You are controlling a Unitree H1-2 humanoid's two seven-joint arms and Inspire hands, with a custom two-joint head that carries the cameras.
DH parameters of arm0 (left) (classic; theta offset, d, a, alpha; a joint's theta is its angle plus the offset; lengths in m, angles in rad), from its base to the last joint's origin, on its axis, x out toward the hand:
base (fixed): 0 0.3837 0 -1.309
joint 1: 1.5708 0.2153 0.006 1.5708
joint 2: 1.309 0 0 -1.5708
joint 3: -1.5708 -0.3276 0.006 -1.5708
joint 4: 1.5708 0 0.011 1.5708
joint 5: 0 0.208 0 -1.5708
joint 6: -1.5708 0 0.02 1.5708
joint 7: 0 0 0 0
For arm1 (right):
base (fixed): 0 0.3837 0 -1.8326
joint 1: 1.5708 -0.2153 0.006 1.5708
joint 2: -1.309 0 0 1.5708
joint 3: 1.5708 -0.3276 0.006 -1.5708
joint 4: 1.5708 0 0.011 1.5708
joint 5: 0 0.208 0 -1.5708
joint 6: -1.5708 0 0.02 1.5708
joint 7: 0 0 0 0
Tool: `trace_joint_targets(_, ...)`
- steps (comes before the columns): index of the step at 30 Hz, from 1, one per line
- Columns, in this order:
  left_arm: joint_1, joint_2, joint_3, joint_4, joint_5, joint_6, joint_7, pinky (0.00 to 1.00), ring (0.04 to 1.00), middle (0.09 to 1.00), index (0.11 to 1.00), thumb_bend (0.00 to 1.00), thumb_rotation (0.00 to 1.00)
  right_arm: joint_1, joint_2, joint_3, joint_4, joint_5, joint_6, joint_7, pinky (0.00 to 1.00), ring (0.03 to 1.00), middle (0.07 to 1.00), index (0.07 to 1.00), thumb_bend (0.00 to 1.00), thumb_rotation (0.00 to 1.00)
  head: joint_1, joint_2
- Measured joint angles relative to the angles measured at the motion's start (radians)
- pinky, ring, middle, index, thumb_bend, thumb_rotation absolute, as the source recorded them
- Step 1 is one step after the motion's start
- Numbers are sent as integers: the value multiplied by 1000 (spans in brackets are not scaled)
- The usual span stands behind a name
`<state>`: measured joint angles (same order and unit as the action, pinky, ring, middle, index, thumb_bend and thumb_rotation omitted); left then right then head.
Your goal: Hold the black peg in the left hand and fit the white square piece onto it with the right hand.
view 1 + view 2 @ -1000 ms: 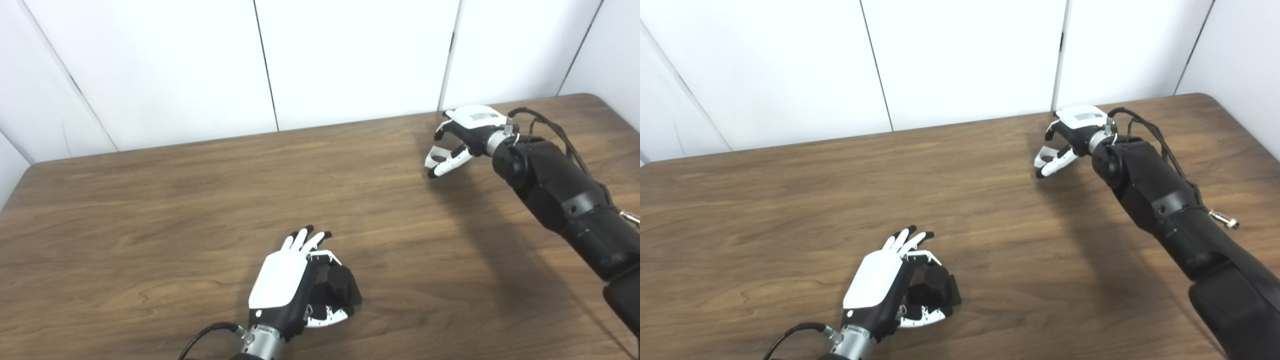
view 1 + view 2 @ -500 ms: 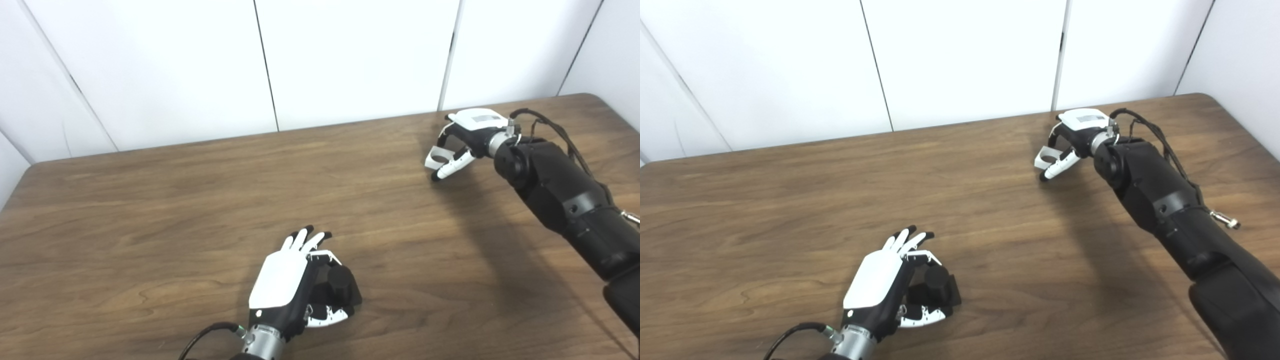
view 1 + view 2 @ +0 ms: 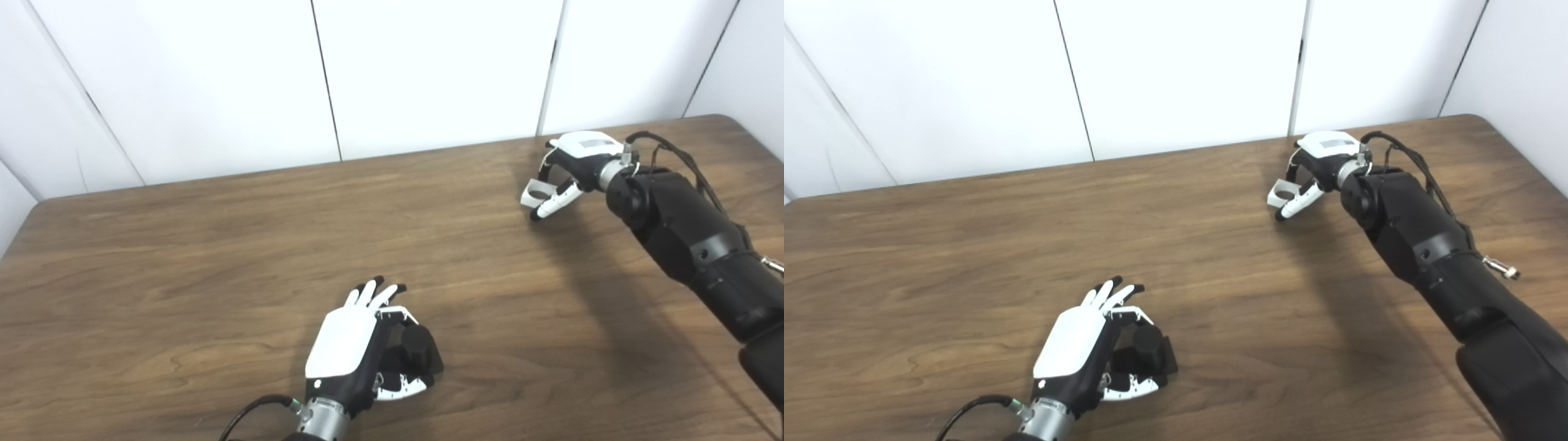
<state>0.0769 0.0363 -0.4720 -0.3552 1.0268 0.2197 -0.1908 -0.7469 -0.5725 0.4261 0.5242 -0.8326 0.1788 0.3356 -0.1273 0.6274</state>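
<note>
The black peg (image 3: 418,346), a short cylinder on a square base, rests on the wooden table (image 3: 184,257) near the front middle. My left hand (image 3: 352,346) lies beside it on its left, with the thumb and one finger curled around the peg and the other fingers stretched out. The white square piece (image 3: 531,195), with a round hole, is at the far right of the table. My right hand (image 3: 572,160) reaches over it from the right, its fingers and thumb closed on the piece. The piece also shows in the right eye view (image 3: 1280,195).
White wall panels (image 3: 429,73) stand right behind the table's far edge. The right arm (image 3: 692,245) stretches across the table's right side. A cable (image 3: 251,410) runs from the left wrist at the front edge.
The right hand's fingers have curled in and closed on the white square piece. The left hand and the black peg have not moved.
</note>
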Motion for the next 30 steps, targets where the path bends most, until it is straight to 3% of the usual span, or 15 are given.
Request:
trace_joint_targets(8,0,-1,0,0,0,1,0,1000,1000,922,489,523,69,-3,0,-1,4,5,-1,-2,1000,1000,974,620,792,368,6,0)
trace_joint_targets(30,0,-3,1,2,-1,1,1,1000,1000,927,489,523,69,-13,0,8,14,11,-6,-7,1000,1000,971,604,842,329,9,-3)
